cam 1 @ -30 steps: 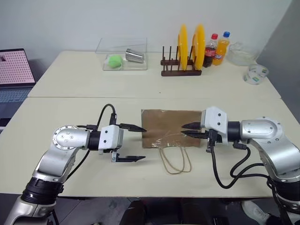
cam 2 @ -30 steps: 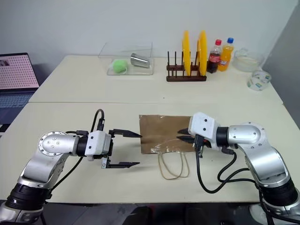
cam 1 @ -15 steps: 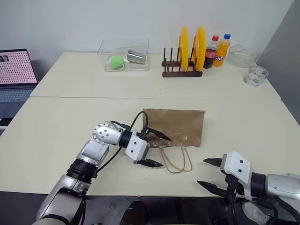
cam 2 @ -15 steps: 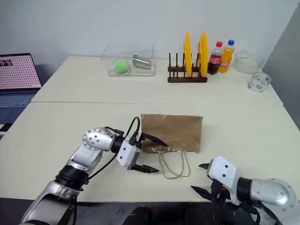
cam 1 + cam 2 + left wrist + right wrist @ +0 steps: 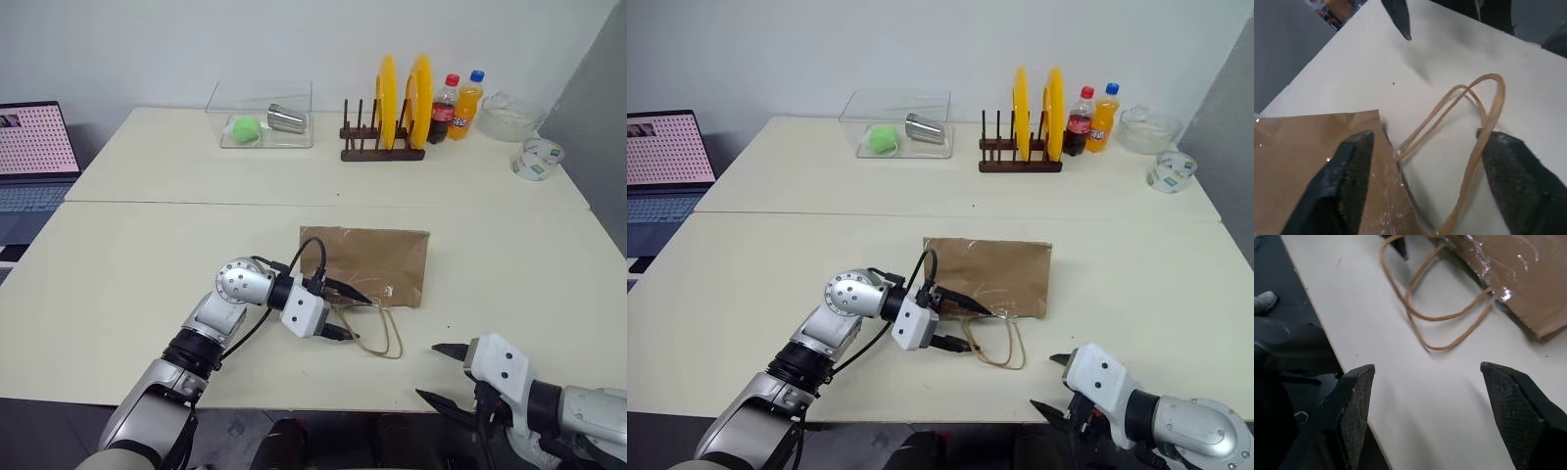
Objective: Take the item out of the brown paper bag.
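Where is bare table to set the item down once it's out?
Free: the front table right of the flat brown paper bag, and the wide stretch to its left. Crowded: its tan loop handles, where the left claw works, and the back table's wooden plate rack.

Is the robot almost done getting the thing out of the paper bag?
Not yet, it is just starting. Nothing looks done: the paper bag lies flat on the table and nothing has come out of it. Right now the left gripper is at the bag's mouth, jaws open around the handles. The right gripper waits open near the table's edge. Opening the bag and pulling the thing out are left.
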You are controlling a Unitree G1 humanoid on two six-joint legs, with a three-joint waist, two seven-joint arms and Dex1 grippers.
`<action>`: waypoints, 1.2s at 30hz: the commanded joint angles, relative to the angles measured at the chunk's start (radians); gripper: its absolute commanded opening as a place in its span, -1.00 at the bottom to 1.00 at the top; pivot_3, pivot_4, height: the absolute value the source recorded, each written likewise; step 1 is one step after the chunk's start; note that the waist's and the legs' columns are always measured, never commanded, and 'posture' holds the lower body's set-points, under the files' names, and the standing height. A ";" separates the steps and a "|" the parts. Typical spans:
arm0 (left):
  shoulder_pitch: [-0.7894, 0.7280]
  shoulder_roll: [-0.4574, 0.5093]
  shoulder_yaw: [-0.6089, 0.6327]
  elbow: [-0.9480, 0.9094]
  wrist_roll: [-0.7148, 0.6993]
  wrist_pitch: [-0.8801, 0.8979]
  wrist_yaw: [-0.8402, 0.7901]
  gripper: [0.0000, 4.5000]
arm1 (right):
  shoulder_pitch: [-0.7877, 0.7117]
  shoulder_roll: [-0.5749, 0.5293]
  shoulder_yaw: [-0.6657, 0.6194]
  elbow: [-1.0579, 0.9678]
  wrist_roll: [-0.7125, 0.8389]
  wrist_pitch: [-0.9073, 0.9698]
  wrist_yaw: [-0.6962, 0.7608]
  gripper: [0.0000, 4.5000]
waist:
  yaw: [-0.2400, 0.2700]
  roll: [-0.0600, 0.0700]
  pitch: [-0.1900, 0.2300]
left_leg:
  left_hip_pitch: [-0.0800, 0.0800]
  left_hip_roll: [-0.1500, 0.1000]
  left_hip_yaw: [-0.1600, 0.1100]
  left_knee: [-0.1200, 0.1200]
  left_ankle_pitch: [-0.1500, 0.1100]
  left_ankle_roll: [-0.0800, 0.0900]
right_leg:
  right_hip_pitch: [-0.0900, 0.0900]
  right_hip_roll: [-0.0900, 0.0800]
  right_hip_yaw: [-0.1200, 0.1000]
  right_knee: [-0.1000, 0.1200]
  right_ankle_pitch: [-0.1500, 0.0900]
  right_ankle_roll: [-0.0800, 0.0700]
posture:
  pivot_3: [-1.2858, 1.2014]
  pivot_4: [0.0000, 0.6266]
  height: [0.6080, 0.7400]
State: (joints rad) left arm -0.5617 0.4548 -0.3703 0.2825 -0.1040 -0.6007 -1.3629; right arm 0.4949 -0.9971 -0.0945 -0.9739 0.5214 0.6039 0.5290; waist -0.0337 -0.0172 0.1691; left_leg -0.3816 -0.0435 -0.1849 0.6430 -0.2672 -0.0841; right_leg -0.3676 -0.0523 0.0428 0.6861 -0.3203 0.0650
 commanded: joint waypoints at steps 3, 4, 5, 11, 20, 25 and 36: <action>-0.011 0.001 0.018 -0.068 -0.067 0.128 0.013 -0.43 | -0.110 0.028 0.106 -0.072 -0.075 0.032 -0.069 0.62 | 0.000 0.000 0.000 | 0.000 0.000 0.000 0.000 0.000 0.000 | 0.000 0.000 0.000 0.000 0.000 0.000 | 0.03 -0.52 1.00; -0.018 -0.006 0.030 -0.081 -0.082 0.181 0.029 -0.55 | -0.146 0.047 0.140 -0.061 -0.084 0.042 -0.074 0.62 | 0.000 0.000 0.000 | 0.000 0.000 0.000 0.000 0.000 0.000 | 0.000 0.000 0.000 0.000 0.000 0.000 | 0.03 -0.52 1.00; -0.025 -0.013 0.041 -0.092 -0.094 0.228 0.045 -0.69 | -0.178 0.062 0.171 -0.050 -0.094 0.050 -0.076 0.62 | 0.000 0.000 0.000 | 0.000 0.000 -0.001 0.000 0.000 0.000 | 0.000 0.000 0.000 0.000 0.000 0.000 | 0.03 -0.52 1.00; -0.065 -0.039 0.080 -0.117 -0.120 0.363 0.106 -0.98 | -0.347 0.142 0.303 0.000 -0.123 0.122 -0.070 0.62 | 0.000 0.000 0.000 | -0.001 0.000 -0.002 0.000 0.000 0.000 | 0.000 0.001 -0.001 -0.002 0.000 0.000 | 0.03 -0.52 1.00; -0.094 -0.043 0.105 -0.103 -0.119 0.397 0.125 -0.98 | -0.492 0.224 0.394 0.072 -0.154 0.191 -0.065 0.62 | 0.001 0.000 0.000 | -0.001 0.000 -0.002 0.000 0.000 0.000 | 0.000 0.001 -0.001 -0.003 0.000 0.000 | 0.03 -0.52 1.00; -0.109 -0.060 0.117 -0.103 -0.123 0.435 0.150 -1.00 | -0.569 0.276 0.514 0.206 -0.269 0.157 -0.070 0.21 | 0.001 0.000 0.000 | -0.001 0.000 -0.002 0.000 0.000 0.000 | 0.000 0.000 -0.001 -0.003 0.000 0.000 | 0.03 -0.52 1.00; -0.232 -0.098 0.155 -0.101 -0.147 0.680 0.242 -1.00 | -0.558 0.294 0.605 0.301 -0.458 0.121 -0.071 -0.98 | 0.001 0.000 0.000 | -0.002 -0.001 -0.002 0.000 0.000 -0.001 | -0.001 0.000 -0.001 -0.003 0.000 0.000 | 0.03 -0.52 1.00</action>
State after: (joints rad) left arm -0.7530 0.3652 -0.2502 0.1991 -0.2337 0.0482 -1.1473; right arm -0.0696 -0.6971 0.4926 -0.6826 0.0939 0.7261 0.4534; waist -0.0328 -0.0176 0.1691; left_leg -0.3835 -0.0441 -0.1871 0.6432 -0.2669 -0.0848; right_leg -0.3687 -0.0521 0.0418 0.6833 -0.3199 0.0655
